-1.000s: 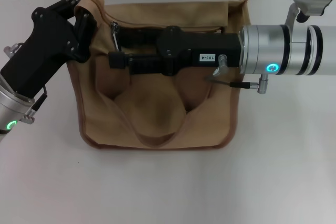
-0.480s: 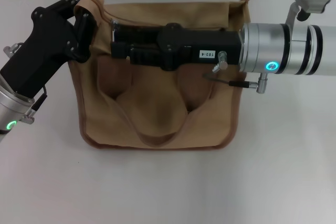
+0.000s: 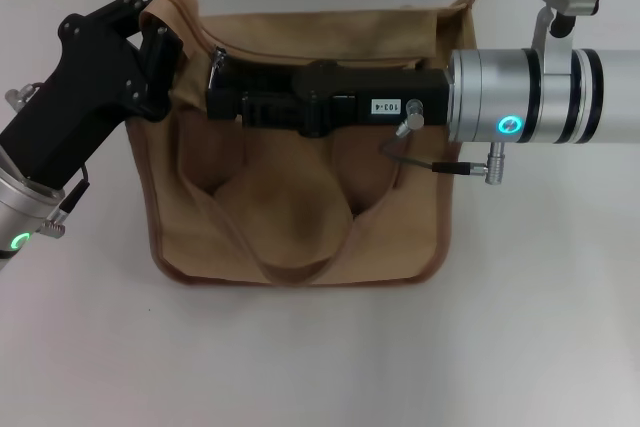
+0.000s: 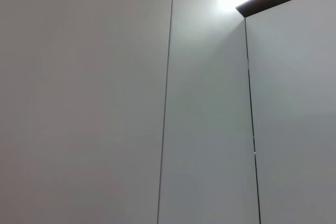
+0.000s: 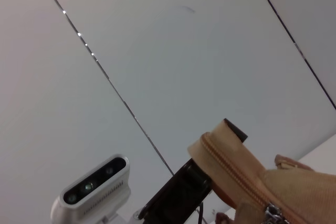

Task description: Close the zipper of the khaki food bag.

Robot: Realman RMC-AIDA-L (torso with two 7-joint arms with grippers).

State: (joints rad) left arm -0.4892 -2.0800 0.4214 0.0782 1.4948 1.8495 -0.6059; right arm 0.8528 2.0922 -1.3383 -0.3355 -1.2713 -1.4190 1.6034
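Note:
The khaki food bag (image 3: 290,217) lies on the white table with its loop handles toward me. My left gripper (image 3: 160,22) is shut on the bag's far left top corner and holds it up. My right gripper (image 3: 213,102) reaches from the right across the bag's top panel, and its tip is right beside the small silver pull tab (image 3: 216,69). The zipper line shows mostly above the arm. The right wrist view shows the held corner of the bag (image 5: 294,187), the zipper (image 5: 231,169) and the pull tab (image 5: 271,213). The left wrist view shows only wall and a bright ceiling light.
The white table (image 3: 320,357) runs all around the bag. The right arm's silver forearm (image 3: 530,97) hangs over the bag's right edge with a thin cable (image 3: 440,167) below it. A wall stands behind the table.
My right gripper has moved slightly down and partly closed by the pull tab. The left gripper has kept hold of the corner.

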